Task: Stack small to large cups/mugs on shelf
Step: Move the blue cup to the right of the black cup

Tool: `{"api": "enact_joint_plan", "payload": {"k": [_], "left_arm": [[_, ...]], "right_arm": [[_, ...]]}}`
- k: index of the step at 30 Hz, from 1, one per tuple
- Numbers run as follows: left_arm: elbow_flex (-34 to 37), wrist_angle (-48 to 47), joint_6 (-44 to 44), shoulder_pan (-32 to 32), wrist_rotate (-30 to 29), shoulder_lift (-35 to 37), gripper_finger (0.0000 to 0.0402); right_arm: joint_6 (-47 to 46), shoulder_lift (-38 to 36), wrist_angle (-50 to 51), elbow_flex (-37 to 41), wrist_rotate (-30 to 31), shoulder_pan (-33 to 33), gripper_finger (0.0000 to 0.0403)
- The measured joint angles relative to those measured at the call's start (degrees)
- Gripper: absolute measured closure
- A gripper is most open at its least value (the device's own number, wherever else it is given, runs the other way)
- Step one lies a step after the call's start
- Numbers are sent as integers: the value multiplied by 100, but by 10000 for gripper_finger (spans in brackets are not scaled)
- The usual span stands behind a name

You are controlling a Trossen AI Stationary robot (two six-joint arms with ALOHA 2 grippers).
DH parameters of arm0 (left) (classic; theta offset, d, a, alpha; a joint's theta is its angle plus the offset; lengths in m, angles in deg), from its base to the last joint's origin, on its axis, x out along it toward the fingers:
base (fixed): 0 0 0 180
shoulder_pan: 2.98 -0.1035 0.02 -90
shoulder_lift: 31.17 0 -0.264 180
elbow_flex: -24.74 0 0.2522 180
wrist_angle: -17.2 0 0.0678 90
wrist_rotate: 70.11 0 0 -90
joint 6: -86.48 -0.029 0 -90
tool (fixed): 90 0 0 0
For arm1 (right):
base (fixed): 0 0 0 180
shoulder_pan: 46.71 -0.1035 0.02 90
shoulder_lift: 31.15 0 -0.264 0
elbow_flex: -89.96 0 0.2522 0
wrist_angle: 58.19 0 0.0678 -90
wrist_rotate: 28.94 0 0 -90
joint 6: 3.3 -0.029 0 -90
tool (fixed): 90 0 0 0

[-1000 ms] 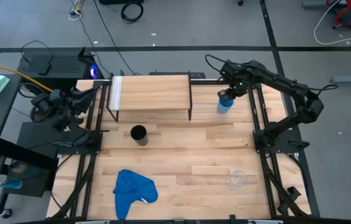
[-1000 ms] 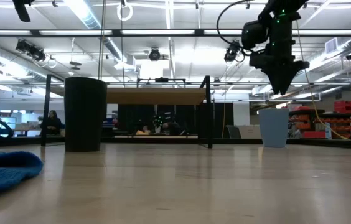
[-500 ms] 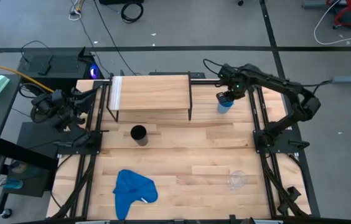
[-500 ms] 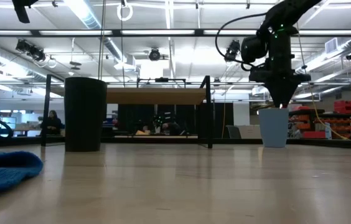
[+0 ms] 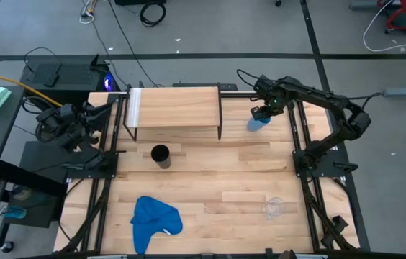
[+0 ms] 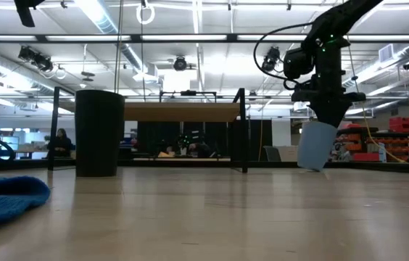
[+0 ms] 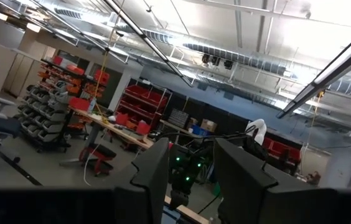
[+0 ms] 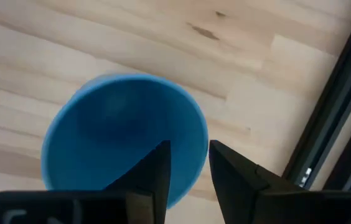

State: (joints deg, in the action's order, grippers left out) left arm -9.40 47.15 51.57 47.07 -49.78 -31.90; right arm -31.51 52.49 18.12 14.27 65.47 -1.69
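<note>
Smooth light-blue cup (image 6: 315,145) tilted, rim between right claw's open fingers

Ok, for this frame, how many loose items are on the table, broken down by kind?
Cups: 3, the black cup, the light-blue cup tilted under the right hand, the clear cup
Cloths: 1, the blue cloth
Shelves: 1, the shelf, with nothing on it
Total: 5

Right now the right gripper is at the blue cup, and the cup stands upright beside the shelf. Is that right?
Not quite. The right gripper is at the blue cup beside the shelf, but the cup is tilted, not upright. The low view shows it.
</note>
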Motion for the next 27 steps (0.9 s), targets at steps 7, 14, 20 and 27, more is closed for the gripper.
{"api": "enact_joint_plan", "payload": {"k": [7, 14, 20, 27], "left_arm": [[0, -39, 17, -1, -85, 0, 271], [0, -58, 20, -1, -87, 0, 265], [0, -56, 24, 0, -87, 0, 271], [0, -55, 26, -1, -87, 0, 269]], "right_arm": [[11, -41, -14, 0, -9, -2, 286], [-28, -41, -214, 0, -60, -2, 286], [-76, -41, -298, 0, -192, -20, 286], [-80, -36, -296, 0, -284, -29, 286]]}}
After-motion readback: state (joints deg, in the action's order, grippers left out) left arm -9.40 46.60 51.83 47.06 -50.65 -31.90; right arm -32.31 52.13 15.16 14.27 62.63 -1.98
